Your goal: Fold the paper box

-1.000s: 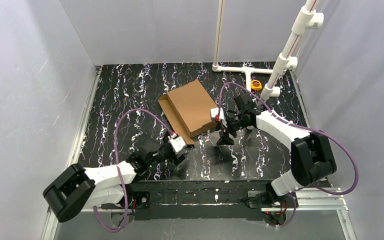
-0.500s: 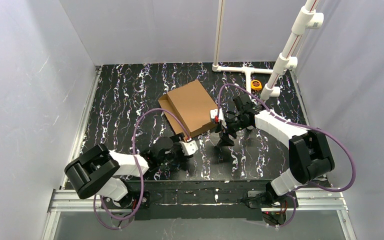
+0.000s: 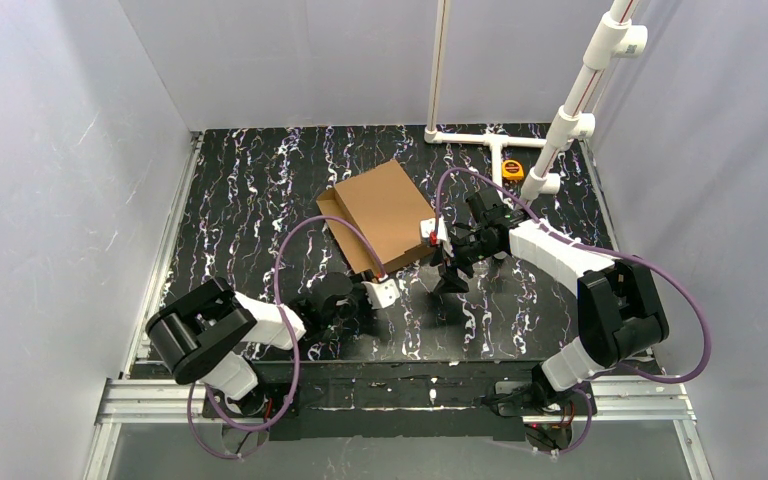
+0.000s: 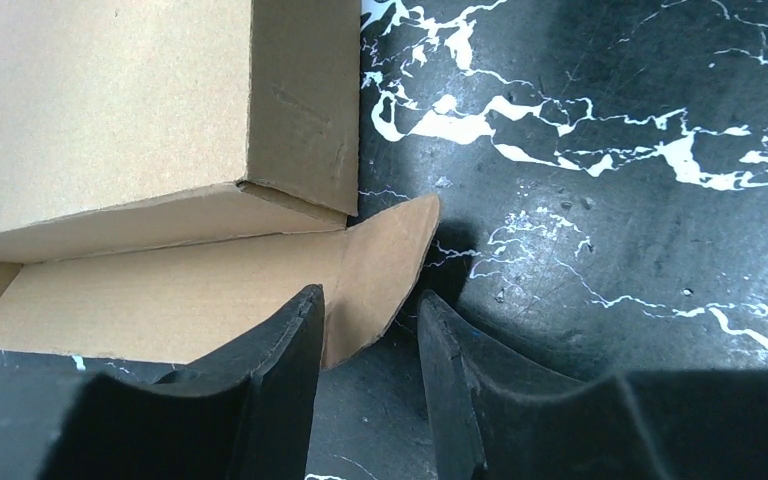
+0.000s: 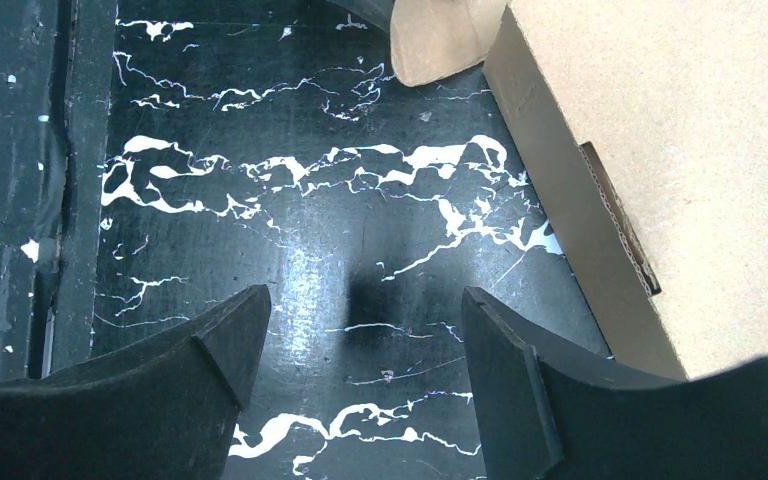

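From above, you had the box lying flat on the table, closed and turned askew, with a narrow strip of flap showing along its left edge. Your left gripper sat low at the box's near corner. Your right gripper hung just off the box's right side, close to that same near end and clear of the cardboard. A yellow tape measure lay well beyond the box, by the white pipe frame.

In the left wrist view, your fingers stood narrowly apart on either side of a rounded tab sticking out from the box's corner. One finger overlapped the flap beside the tab. A thin dark sliver separated the other finger from the tab's edge, so you had the tab bracketed but not squeezed. The box's side wall and top rose just behind the tab.

In the right wrist view, your fingers were spread wide with only bare table between them. The box's wall ran just beside one finger, apart from it, with a slot visible in that wall. The rounded tab showed at the box's far corner.
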`<state>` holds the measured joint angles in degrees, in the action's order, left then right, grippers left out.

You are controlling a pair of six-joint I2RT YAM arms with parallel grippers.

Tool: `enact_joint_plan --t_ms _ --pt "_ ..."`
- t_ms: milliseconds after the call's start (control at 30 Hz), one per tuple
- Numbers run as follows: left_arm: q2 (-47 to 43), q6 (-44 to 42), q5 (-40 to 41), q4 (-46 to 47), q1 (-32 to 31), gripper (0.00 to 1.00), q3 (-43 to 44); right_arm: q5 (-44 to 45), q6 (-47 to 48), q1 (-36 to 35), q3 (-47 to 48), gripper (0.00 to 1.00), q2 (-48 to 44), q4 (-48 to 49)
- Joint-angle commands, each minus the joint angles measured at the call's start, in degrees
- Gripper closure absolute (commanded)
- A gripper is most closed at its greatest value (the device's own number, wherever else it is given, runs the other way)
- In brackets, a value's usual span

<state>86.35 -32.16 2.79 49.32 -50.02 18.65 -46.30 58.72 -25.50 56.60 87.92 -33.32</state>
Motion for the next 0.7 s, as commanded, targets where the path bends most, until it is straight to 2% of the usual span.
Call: enact_joint_plan --t_ms 0,167,433,667 --pt "0.84 1.04 2.51 1.88 -0.08 0.62 1.81 -1.37 0.82 0.27 2.56 0.22 0.30 -1.13" --pt "1.49 2.72 2.94 2.75 0.03 0.67 2.00 -1.42 0.96 0.28 2.61 0.21 0.24 -1.22" --pt "1.69 5.66 2.54 4.26 0.74 0.81 1.78 -1.33 1.22 0.33 2.60 0.21 0.24 -1.48" --pt "1.33 9.44 1.69 5.27 1.67 0.84 0.92 -1.38 1.38 0.37 2.57 0.21 0.42 -1.66"
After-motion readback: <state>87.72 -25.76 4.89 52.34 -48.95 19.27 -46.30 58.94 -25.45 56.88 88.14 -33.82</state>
